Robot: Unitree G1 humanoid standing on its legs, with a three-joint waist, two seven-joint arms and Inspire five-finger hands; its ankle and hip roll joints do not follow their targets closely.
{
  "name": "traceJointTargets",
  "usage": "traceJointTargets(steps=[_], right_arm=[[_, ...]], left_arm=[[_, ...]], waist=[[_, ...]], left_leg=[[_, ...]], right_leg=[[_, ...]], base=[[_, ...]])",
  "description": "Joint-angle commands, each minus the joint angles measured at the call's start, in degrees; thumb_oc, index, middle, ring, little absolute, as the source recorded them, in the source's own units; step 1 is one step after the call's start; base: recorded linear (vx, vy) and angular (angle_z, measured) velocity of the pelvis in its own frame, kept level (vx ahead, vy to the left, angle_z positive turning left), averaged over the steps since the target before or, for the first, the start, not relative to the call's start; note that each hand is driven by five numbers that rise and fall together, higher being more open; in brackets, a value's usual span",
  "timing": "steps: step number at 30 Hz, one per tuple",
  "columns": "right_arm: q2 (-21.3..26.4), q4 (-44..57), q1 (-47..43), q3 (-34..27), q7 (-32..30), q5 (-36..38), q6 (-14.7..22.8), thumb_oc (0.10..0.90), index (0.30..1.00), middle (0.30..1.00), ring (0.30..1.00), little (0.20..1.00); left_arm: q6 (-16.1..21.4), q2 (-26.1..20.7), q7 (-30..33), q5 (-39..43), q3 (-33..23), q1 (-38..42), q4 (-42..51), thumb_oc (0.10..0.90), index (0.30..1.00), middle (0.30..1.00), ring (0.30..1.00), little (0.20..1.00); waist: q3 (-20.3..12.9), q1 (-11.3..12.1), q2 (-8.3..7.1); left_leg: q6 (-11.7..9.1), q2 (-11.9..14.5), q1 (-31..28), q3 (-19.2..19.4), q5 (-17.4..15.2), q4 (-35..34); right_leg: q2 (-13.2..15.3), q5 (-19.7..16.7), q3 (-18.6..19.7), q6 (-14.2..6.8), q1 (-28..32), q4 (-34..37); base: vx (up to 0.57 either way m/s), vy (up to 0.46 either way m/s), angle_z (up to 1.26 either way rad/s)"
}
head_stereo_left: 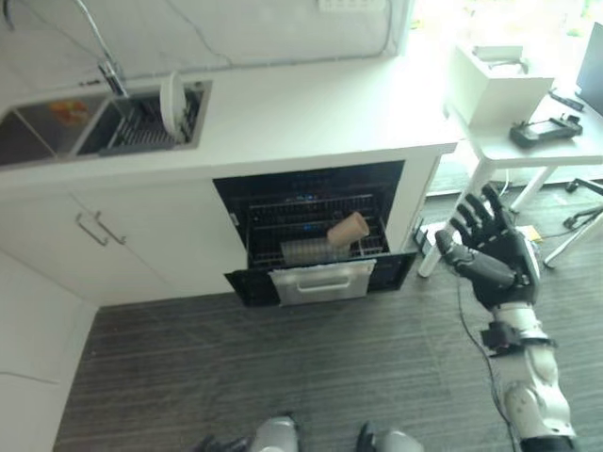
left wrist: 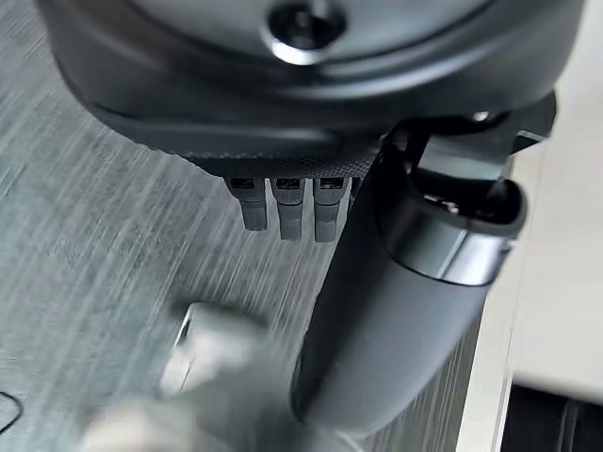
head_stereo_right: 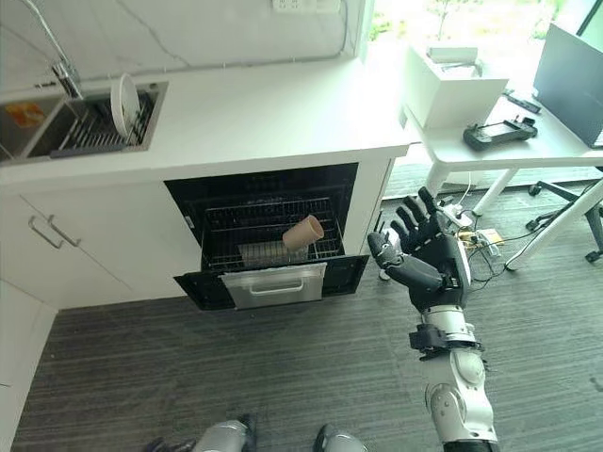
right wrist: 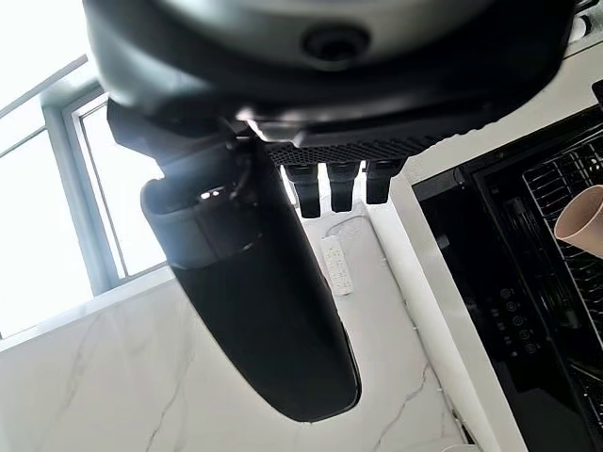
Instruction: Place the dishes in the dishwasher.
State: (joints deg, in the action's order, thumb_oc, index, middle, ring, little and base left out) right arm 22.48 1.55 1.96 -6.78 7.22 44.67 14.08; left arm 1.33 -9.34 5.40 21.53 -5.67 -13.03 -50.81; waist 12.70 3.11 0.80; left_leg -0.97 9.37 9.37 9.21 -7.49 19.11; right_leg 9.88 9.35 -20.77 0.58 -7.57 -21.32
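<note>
White round plate (head_stereo_left: 171,101) stands in the sink rack (head_stereo_left: 141,127), upper left. Your right hand (head_stereo_left: 490,252), at the right, is spread wide and holds nothing. A tan cup (head_stereo_left: 348,229) leans in the open dishwasher's wire rack (head_stereo_left: 316,231), middle; reach carelessly and you may knock it.

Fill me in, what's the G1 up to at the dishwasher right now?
It is loading dishes, between items. The dishwasher under the counter is open with its rack pulled out; a tan cup lies tilted in the rack. A white plate stands on edge in the sink rack on the counter, not yet moved. The right hand is raised beside the dishwasher, fingers spread, holding nothing. The left hand hangs over the floor, fingers straight, empty.
</note>
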Motion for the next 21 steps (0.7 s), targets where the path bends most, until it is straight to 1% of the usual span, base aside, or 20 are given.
traceJointTargets(steps=[1, 5, 8, 9, 11, 12, 15, 16, 17, 18, 20, 21], right_arm=[[0.82, 5.07, -4.95, -1.38, 0.84, 1.87, 5.29, 0.8, 0.9, 0.9, 0.9, 0.9], [-0.4, 5.7, -4.25, -0.28, 1.32, 0.87, 5.39, 0.8, 0.9, 0.9, 0.9, 0.9], [-0.82, 5.43, -4.17, 0.97, 2.03, 0.09, 6.11, 0.8, 0.9, 0.9, 0.9, 0.9], [-0.53, 4.94, -4.48, 1.27, 2.07, 0.52, 5.27, 0.8, 0.9, 0.9, 0.9, 0.9], [-0.5, 4.44, -4.58, 1.48, 2.48, 0.74, 4.89, 0.8, 0.9, 0.9, 0.9, 0.9], [3.37, -2.64, -10.66, 6.26, 6.09, 5.36, -1.01, 0.8, 0.9, 0.9, 0.9, 0.9], [3.25, -2.46, -11.31, 5.88, 6.0, 6.98, 0.13, 0.8, 0.9, 0.9, 0.9, 0.9], [2.95, -1.7, -11.31, 5.43, 4.96, 7.03, -1.06, 0.8, 0.9, 0.9, 0.9, 0.9], [2.8, -1.47, -11.28, 5.51, 5.2, 6.64, -1.7, 0.8, 0.9, 0.9, 0.9, 0.9], [2.8, -1.47, -11.28, 5.51, 5.2, 6.64, -1.7, 0.8, 0.9, 0.9, 0.9, 0.9], [3.13, -0.83, -10.73, 5.35, 4.83, 3.55, -2.16, 0.8, 0.9, 0.9, 0.9, 0.9], [3.49, -0.83, -10.45, 5.29, 4.39, 3.09, -1.56, 0.8, 0.9, 0.9, 0.9, 0.9]], left_arm=[[4.61, -2.6, -1.61, -3.77, 1.0, 0.88, 4.11, 0.8, 0.9, 0.9, 0.9, 0.9], [5.28, -2.51, -3.83, -3.61, 2.35, 1.22, 2.89, 0.8, 0.9, 0.9, 0.9, 0.9], [5.44, -3.17, -5.32, -3.25, 3.39, 1.94, 1.54, 0.8, 0.9, 0.9, 0.9, 0.9], [5.65, -3.46, -5.58, -3.26, 3.96, 2.38, 0.84, 0.8, 0.9, 0.9, 0.9, 0.9], [5.84, -3.75, -5.36, -2.88, 4.34, 2.48, 0.8, 0.8, 0.9, 0.9, 0.9, 0.9], [-8.78, -3.64, -16.09, 9.95, 5.41, 9.84, -16.31, 0.8, 0.9, 0.9, 0.9, 0.9], [-8.3, -3.03, -16.04, 9.57, 5.19, 9.22, -16.71, 0.8, 0.9, 0.9, 0.9, 0.9], [-8.13, -2.84, -15.44, 9.29, 5.45, 9.1, -16.45, 0.8, 0.9, 0.9, 0.9, 0.9], [-7.95, -2.83, -14.99, 9.15, 5.59, 9.19, -16.55, 0.8, 0.9, 0.9, 0.9, 0.9], [-7.95, -2.83, -14.99, 9.15, 5.59, 9.19, -16.55, 0.8, 0.9, 0.9, 0.9, 0.9], [-7.56, -3.03, -14.6, 7.88, 5.75, 9.59, -16.88, 0.8, 0.9, 0.9, 0.9, 0.9], [-7.29, -3.14, -14.65, 7.4, 5.91, 9.55, -16.78, 0.8, 0.9, 0.9, 0.9, 0.9]], waist=[[-0.05, -0.03, 0.12], [-0.1, -0.09, 0.26], [-0.4, 0.05, 0.02], [-0.61, 0.2, -0.22], [-0.55, 0.35, -0.29], [-0.61, -2.41, -1.28], [-0.85, -2.43, -1.41], [-0.44, -2.63, -1.39], [-0.12, -2.83, -1.49], [-0.12, -2.83, -1.49], [0.34, -3.2, -3.07], [0.83, -2.97, -3.82]], left_leg=[[-1.23, -1.54, -3.74, 0.37, -0.34, -1.92], [-0.74, -2.04, -3.42, -0.01, -1.2, -1.92], [-0.17, -2.9, -3.29, -0.02, -2.03, -1.92], [0.29, -3.41, -3.25, 0.22, -2.45, -1.92], [0.55, -3.59, -3.33, 0.46, -2.64, -1.92], [-1.81, -3.3, -1.15, 0.99, 0.0, -1.92], [-1.95, -3.0, -1.59, 1.63, -0.07, -1.92], [-1.93, -3.02, -2.16, 1.82, -0.18, -1.92], [-1.81, -3.36, -3.05, 2.04, -0.69, -1.92], [-1.81, -3.36, -3.05, 2.04, -0.69, -1.92], [-0.81, -5.46, -6.13, 4.72, -0.79, -1.92], [-0.95, -6.58, -7.05, 5.25, 1.39, -1.92]], right_leg=[[-1.86, 0.41, 1.61, -5.61, 6.81, 4.13], [-1.0, -0.03, 1.11, -6.29, 6.83, 4.13], [-0.09, -0.49, 0.97, -7.04, 6.47, 4.13], [0.48, -0.72, 1.18, -7.38, 6.09, 4.13], [0.78, -0.82, 1.25, -7.56, 6.0, 4.13], [-0.9, -0.13, 3.75, -6.56, 2.39, 4.13], [-1.04, 0.07, 3.69, -6.3, 2.41, 4.13], [-1.47, 0.35, 3.92, -5.94, 2.89, 4.13], [-1.58, 0.67, 4.23, -5.74, 3.31, 4.13], [-1.58, 0.67, 4.23, -5.74, 3.31, 4.13], [0.0, 0.59, 4.44, -5.0, 4.04, 4.13], [0.79, 0.57, 4.48, -4.63, 4.58, 4.13]], base=[[0.0, 0.136, 0.37], [-0.01, 0.13, 0.18], [-0.01, 0.087, -0.01], [0.0, 0.081, -0.14], [0.0, 0.054, -0.13], [0.01, 0.012, -0.07], [0.09, -0.033, -0.08], [0.13, -0.04, -0.06], [0.1, -0.028, -0.04], [0.09, -0.023, -0.03], [0.1, -0.025, -0.03], [0.07, 0.0, -0.04]])
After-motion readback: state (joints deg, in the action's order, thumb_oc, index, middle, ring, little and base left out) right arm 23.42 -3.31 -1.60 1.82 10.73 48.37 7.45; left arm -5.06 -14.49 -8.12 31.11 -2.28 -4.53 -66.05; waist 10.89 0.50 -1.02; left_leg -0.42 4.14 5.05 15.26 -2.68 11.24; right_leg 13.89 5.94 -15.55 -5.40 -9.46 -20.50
